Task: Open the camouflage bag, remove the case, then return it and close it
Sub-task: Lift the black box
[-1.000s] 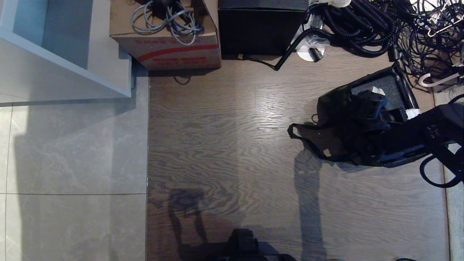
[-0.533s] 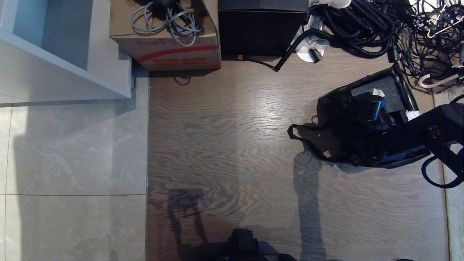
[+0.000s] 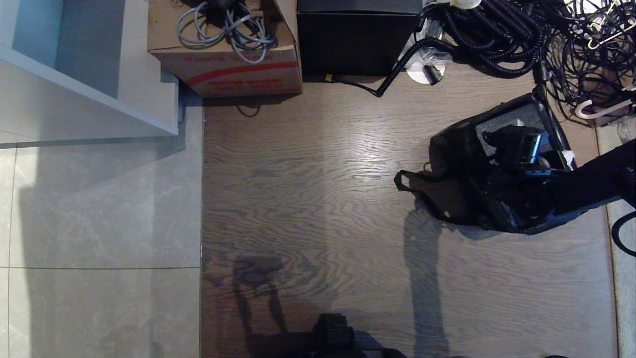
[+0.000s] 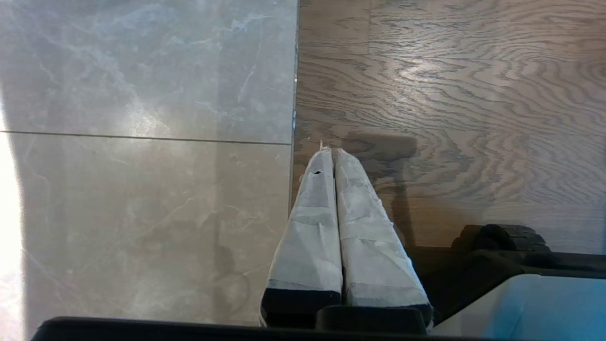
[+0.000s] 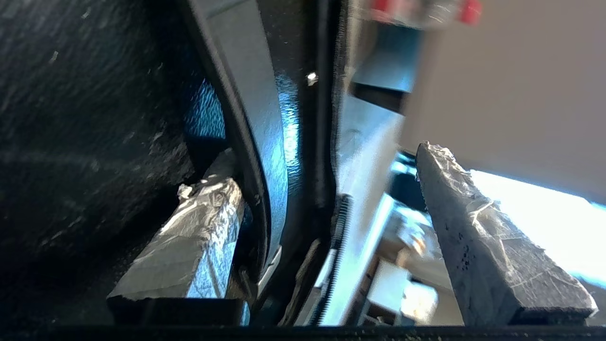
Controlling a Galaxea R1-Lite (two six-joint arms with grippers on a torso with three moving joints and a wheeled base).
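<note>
Black-sided, the camouflage bag [image 3: 462, 169] has the right gripper [image 3: 516, 144] spread astride what looks like its lid edge, which may slip free if the fingers close askew.

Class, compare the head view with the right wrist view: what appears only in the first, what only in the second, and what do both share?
Only the head view shows the wooden floor, the red-striped cardboard box, the black cube box and the tangle of cables.

Only the right wrist view shows the right gripper's taped fingers standing apart, either side of a black edge and zipper teeth.

Both show the right gripper at the camouflage bag, beside the case.
</note>
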